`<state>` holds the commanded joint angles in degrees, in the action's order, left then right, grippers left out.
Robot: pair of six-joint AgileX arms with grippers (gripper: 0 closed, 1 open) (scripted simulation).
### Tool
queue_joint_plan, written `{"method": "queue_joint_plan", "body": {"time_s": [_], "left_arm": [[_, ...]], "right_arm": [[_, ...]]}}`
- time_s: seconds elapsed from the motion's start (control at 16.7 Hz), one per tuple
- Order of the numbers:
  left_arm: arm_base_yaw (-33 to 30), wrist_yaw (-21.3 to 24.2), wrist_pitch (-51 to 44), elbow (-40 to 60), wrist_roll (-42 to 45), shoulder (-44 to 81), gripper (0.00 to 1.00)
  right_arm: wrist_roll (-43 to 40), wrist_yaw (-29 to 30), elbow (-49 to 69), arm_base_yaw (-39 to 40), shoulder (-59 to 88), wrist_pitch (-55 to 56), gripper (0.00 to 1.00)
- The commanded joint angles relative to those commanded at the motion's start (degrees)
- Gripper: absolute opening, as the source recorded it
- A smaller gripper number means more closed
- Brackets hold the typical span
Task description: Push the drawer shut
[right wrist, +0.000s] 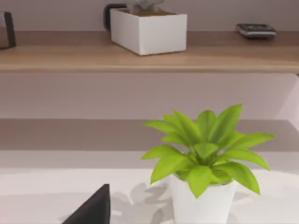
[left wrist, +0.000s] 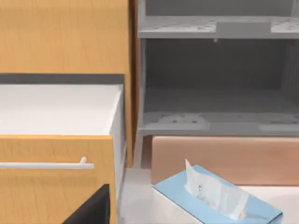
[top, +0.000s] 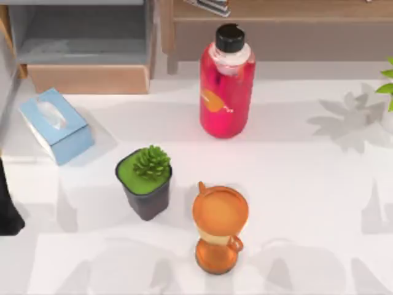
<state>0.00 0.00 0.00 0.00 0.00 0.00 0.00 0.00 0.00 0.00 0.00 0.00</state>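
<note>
Left gripper (left wrist: 88, 210) near tissue box (top: 55, 125), facing drawer (top: 86, 78), finger state unclear. Drawer pulled out, tan front toward table (top: 295, 184). Right arm parked at right.

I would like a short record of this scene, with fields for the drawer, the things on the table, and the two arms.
drawer: the drawer stands pulled out at the table's far left, white inside, tan front panel toward the table
beside it: tissue box, just to the right of the drawer
table middle: red bottle, small succulent pot, orange cup
right edge: leafy plant in a white pot
left arm: dark part at the table's left edge
right arm: wrist camera faces the leafy plant
</note>
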Motion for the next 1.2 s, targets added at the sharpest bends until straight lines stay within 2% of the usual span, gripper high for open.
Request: {"method": "queue_joint_plan", "body": {"time_s": [0.18, 0.36, 0.54, 0.9, 1.2], "left_arm": [[0.1, -0.8, 0.5, 0.5, 0.0, 0.6, 1.00], [-2.1, -5.9, 3.3, 5.2, 0.1, 5.7, 1.00], [-7.2, -10.3, 6.8, 13.5, 0.3, 16.2, 1.00], [-18.9, -14.5, 12.9, 27.6, 0.5, 43.0, 1.00], [-23.3, -21.9, 17.2, 37.0, 0.8, 54.7, 1.00]], "right_arm": [[0.0, 0.0, 0.0, 0.0, 0.0, 0.0, 1.00], [0.0, 0.0, 0.0, 0.0, 0.0, 0.0, 1.00], [0.0, 0.0, 0.0, 0.0, 0.0, 0.0, 1.00], [0.0, 0.0, 0.0, 0.0, 0.0, 0.0, 1.00], [0.0, 0.0, 0.0, 0.0, 0.0, 0.0, 1.00]]}}
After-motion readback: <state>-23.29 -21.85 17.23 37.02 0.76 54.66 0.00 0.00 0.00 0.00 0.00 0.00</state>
